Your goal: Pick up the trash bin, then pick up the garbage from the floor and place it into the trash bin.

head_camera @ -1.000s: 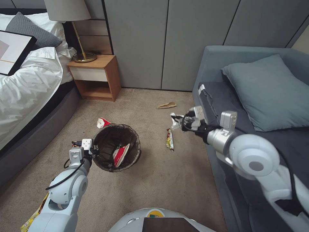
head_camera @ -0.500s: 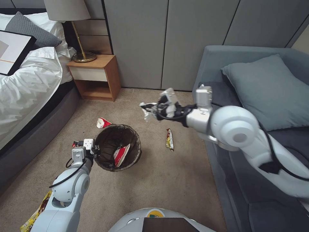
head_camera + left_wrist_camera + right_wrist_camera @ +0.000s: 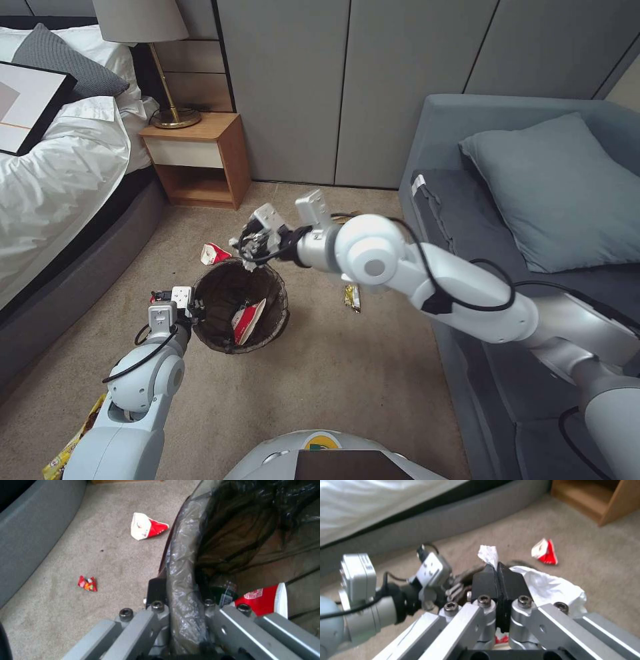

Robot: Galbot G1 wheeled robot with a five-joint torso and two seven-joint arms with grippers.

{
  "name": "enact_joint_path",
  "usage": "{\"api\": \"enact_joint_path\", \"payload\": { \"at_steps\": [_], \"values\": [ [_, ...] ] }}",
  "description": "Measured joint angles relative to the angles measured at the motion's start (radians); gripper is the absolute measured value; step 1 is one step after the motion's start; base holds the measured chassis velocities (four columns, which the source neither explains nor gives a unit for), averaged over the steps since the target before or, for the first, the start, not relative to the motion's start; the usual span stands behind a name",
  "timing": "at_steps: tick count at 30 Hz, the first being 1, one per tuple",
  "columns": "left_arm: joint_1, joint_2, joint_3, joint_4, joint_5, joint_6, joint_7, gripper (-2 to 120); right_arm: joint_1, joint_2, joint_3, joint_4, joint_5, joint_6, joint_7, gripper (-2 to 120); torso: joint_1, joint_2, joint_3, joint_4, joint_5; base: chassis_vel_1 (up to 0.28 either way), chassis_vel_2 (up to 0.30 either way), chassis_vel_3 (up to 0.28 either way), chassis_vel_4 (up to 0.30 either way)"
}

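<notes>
Crumpled tissue in right gripper, seemingly above trash bin rim.

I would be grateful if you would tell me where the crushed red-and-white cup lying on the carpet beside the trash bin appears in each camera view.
Head view: the crushed cup lies on the carpet just beyond the trash bin, on its bed side.
Left wrist view: the cup lies on the carpet beside the bin's bagged rim.
Right wrist view: the cup lies beyond the white tissue near the wooden nightstand.
Shared landmark: the grey bed base.
</notes>
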Motion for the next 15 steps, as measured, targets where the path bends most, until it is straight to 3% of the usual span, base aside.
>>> {"api": "enact_joint_path", "payload": {
  "at_steps": [15],
  "values": [
    [-0.001,-0.001,-0.005,0.010,-0.003,0.000,0.001,3,-0.070,0.095,-0.086,-0.053,-0.041,0.005,0.018,0,0.000,0.000,0.000,0.0000,0.0003,0.000,0.000,0.000,0.000]
  ]
}}
